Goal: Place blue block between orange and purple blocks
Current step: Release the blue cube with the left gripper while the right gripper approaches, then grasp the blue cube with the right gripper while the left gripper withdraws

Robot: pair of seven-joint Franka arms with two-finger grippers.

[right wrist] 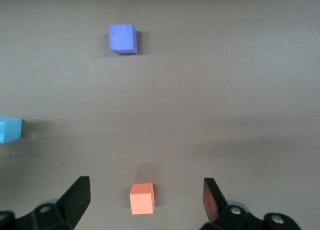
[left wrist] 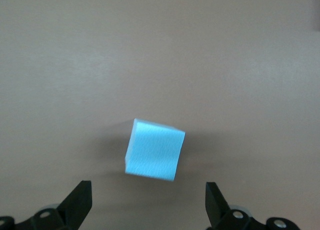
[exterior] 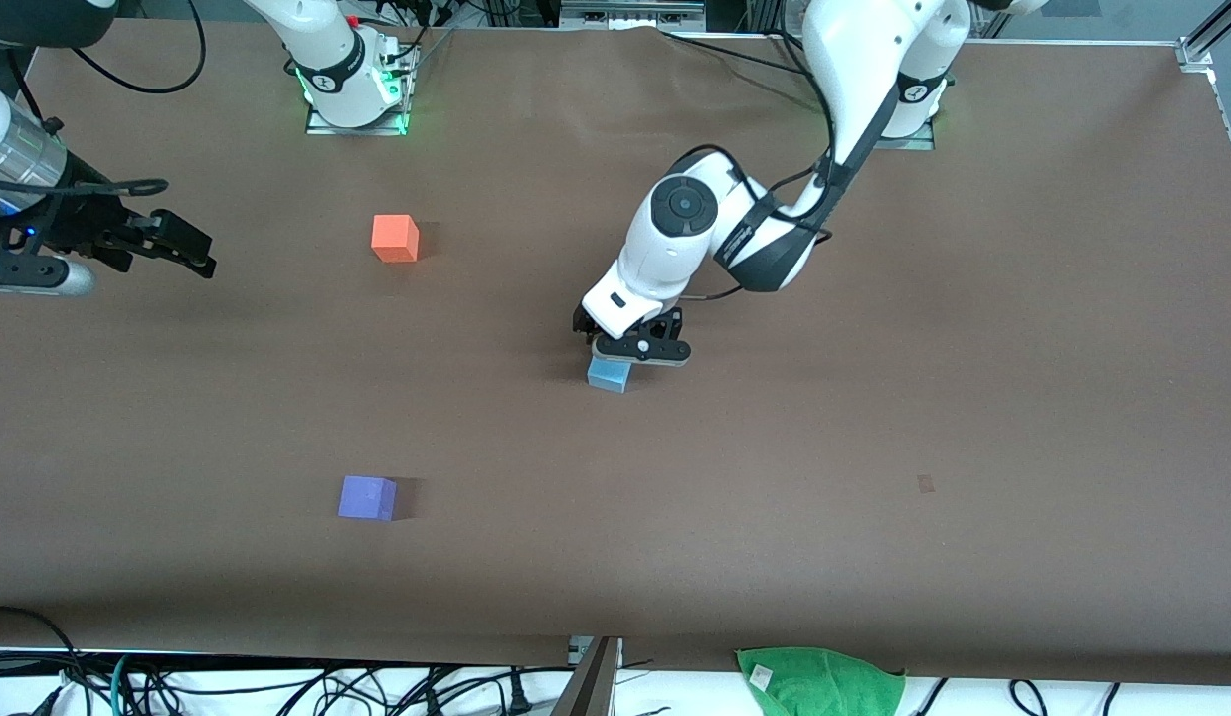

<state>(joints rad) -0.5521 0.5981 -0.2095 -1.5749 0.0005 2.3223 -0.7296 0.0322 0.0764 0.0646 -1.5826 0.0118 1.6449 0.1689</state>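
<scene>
The blue block (exterior: pixel 608 375) sits on the brown table (exterior: pixel 874 398) near its middle. My left gripper (exterior: pixel 630 350) hangs low just over it, open and empty. In the left wrist view the blue block (left wrist: pixel 154 150) lies just ahead of the gripper (left wrist: pixel 147 190), not between its fingers. The orange block (exterior: pixel 395 238) lies toward the right arm's end, farther from the front camera. The purple block (exterior: pixel 367 497) lies nearer to the camera. My right gripper (exterior: pixel 190 254) waits open above the right arm's end. Its wrist view shows the gripper (right wrist: pixel 146 184), the orange block (right wrist: pixel 142 199), the purple block (right wrist: pixel 122 38) and the blue block (right wrist: pixel 10 129).
A green cloth (exterior: pixel 819 681) lies off the table's edge nearest the front camera, among cables. A small dark mark (exterior: pixel 925 483) is on the table toward the left arm's end. The arm bases (exterior: pixel 355 94) stand along the edge farthest from the camera.
</scene>
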